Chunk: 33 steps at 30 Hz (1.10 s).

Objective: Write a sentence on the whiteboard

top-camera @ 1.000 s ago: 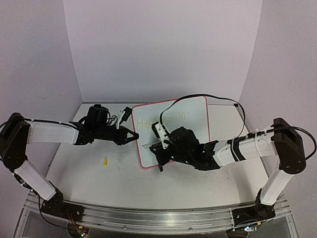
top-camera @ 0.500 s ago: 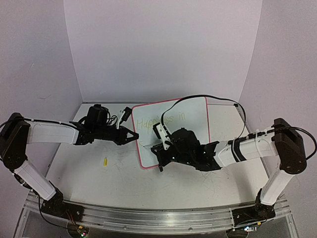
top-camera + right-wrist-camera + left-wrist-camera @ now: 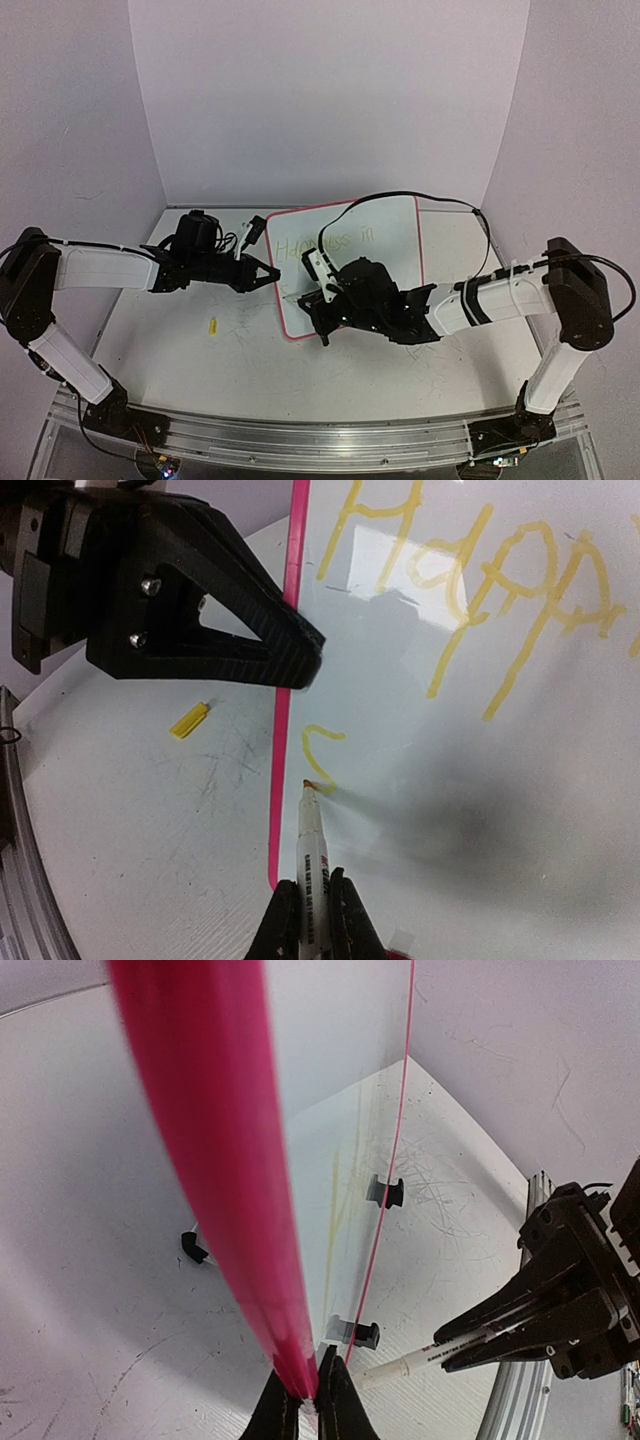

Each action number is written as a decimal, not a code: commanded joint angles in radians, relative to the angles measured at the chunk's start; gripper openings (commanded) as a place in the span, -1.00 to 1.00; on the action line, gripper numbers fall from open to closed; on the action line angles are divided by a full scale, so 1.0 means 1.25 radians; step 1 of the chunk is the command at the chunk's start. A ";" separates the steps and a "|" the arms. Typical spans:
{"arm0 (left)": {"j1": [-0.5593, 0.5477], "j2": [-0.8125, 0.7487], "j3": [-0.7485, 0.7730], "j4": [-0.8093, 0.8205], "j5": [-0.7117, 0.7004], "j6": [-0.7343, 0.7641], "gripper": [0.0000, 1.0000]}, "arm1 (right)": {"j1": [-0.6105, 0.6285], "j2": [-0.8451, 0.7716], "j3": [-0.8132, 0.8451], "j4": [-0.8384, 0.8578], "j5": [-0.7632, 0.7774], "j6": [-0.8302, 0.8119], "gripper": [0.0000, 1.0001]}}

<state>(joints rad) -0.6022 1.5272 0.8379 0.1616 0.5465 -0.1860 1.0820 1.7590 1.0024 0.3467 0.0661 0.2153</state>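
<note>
Whiteboard (image 3: 392,250) — small, rectangular, white-faced, with a red-pink rim and rounded corners — sits at the far middle of the scratched white tabletop (image 3: 180,345), between my two arms. I cannot tell from these views whether it lies flat or is propped up.

Grip state. The left gripper (image 3: 312,1392) has its black jaws pinched on the left rim of the whiteboard, which I take to be a steadying hold. The right gripper (image 3: 312,905) has its jaws clamped on a slim white-barrelled marker (image 3: 311,840) with a yellow tip. The tip touches the board face just inside the left rim, below the first line of writing.

Progress. The sentence (image 3: 470,580), in faint yellow-green handwriting, is partly written. Its first line is down: the right wrist view reads "Happ", and the top view shows the line ending in "in", with the middle crossed only by the right arm's black cable. The second line has only one S-shaped letter, and the marker tip rests at its lower end. I judge the task a little past halfway — the rest of the second line is left to write, and the board face to the right of the S is bare.

A small yellow cap (image 3: 190,722) lies on the tabletop left of the board, apart from it. Recapping the marker may also remain.
</note>
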 commanded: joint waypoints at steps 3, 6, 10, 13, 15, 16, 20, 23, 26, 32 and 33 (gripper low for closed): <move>0.001 -0.008 0.026 -0.020 -0.063 0.053 -1.00 | -0.002 0.030 0.053 0.006 0.026 0.006 -1.00; 0.001 -0.009 0.026 -0.020 -0.064 0.053 -1.00 | -0.002 0.013 0.043 0.006 0.037 0.006 -1.00; 0.000 -0.008 0.026 -0.020 -0.064 0.054 -1.00 | -0.002 -0.059 -0.007 0.018 0.028 0.000 -1.00; 0.001 -0.008 0.027 -0.019 -0.063 0.053 -1.00 | -0.003 -0.113 -0.043 0.028 0.037 0.000 -1.00; 0.001 -0.007 0.028 -0.020 -0.063 0.054 -1.00 | -0.004 -0.122 -0.043 0.029 0.046 -0.004 -1.00; 0.000 -0.006 0.028 -0.020 -0.062 0.054 -1.00 | -0.006 -0.117 -0.037 0.029 0.046 -0.006 -1.00; 0.000 -0.004 0.028 -0.020 -0.062 0.054 -1.00 | -0.009 -0.083 -0.001 0.028 0.057 -0.005 -1.00; 0.001 -0.006 0.026 -0.020 -0.062 0.054 -1.00 | -0.014 -0.061 0.021 0.028 0.062 0.000 -1.00; 0.000 -0.008 0.027 -0.020 -0.062 0.055 -1.00 | -0.016 -0.045 0.030 0.026 0.057 0.000 -1.00; 0.000 -0.008 0.029 -0.020 -0.058 0.055 -1.00 | -0.016 -0.034 0.036 0.025 0.058 -0.005 -1.00; 0.000 -0.008 0.029 -0.019 -0.058 0.055 -1.00 | -0.017 -0.032 0.036 0.025 0.059 -0.005 -1.00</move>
<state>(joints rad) -0.6025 1.5272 0.8379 0.1623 0.5502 -0.1833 1.0652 1.7027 1.0042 0.3551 0.1188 0.2135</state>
